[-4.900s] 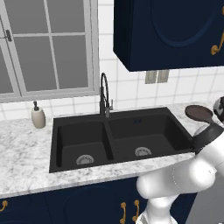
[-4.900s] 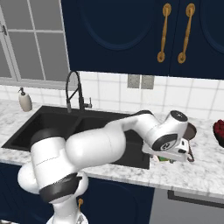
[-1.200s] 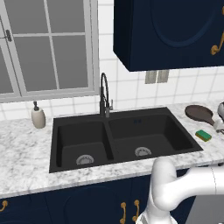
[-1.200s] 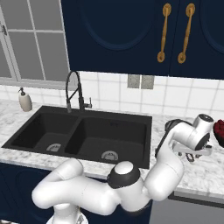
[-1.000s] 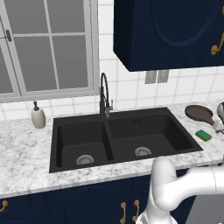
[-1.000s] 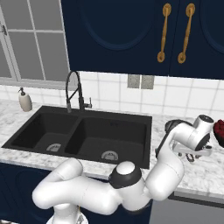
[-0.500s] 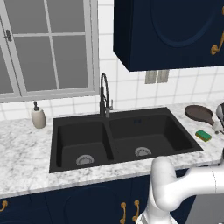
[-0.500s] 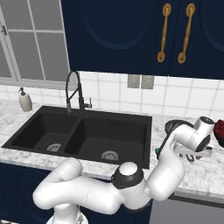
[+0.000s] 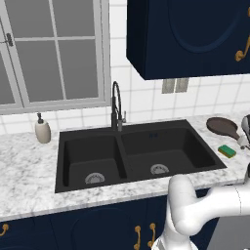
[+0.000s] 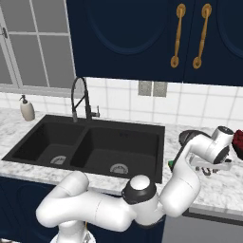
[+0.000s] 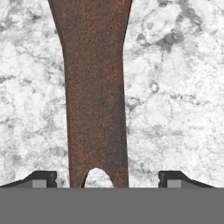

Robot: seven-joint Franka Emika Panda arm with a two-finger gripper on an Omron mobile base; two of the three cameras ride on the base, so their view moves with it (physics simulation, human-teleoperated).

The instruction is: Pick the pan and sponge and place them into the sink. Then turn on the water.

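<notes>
- Right now the tool [image 11: 105, 179] hangs over the handle of the pan [image 11: 95, 87], seen from the hand view; its two dark tips stand wide apart, one on each side of the handle, with bare marble showing between each tip and the handle.
- Nothing is gripped: the tips do not touch the handle in that view.
- From the left base view the pan [image 9: 222, 126] lies on the bench [image 9: 29, 166] to the right of the sink [image 9: 132, 149], toward the far side, its handle pointing right and near.
- The sponge [image 9: 226, 151], green on top, lies on the bench just near of the pan and beside the sink's right rim, apart from the pan.
- Both basins of the sink are black, each with a round silver drain, and neither pan nor sponge is in them.
- A tall black faucet [image 9: 116, 106] stands behind the centre divider; no stream falls from it.
- A beige soap dispenser [image 9: 42, 130] stands on the bench left of the sink, by the window [image 9: 53, 51].
- In the right base view the white arm [image 10: 190, 166] reaches over the bench to the right of the sink, its hand hiding most of the pan.
</notes>
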